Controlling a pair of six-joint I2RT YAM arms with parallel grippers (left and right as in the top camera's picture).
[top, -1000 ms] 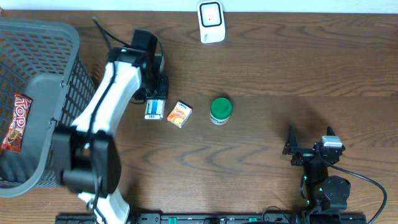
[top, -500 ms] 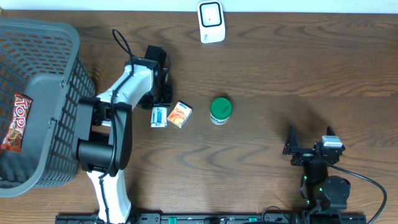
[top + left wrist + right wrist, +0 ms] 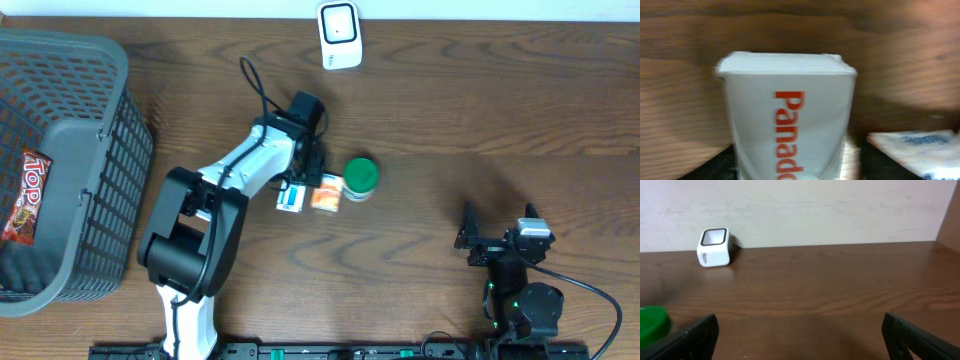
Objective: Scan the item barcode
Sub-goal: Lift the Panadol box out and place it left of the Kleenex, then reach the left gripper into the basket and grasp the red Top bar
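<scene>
Desk (image 3: 450, 120): dark wood, visible grain, smooth, low sheen. Basket (image 3: 125, 140), 9 o'clock: grey plastic mesh, matt. Scanner (image 3: 339, 33), 12 o'clock: white plastic, glossy. Box (image 3: 790, 125): white card, smooth. Snack packet (image 3: 24, 195): shiny wrapper. Tub lid (image 3: 360, 174): green plastic.

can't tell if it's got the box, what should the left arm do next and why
Probably let go of the white Panado box. The wrist view shows it sitting between the fingers with no clear grip, and the scanner stands far off at the back edge of the table; the box has likely just been set down and needs letting go.
</scene>
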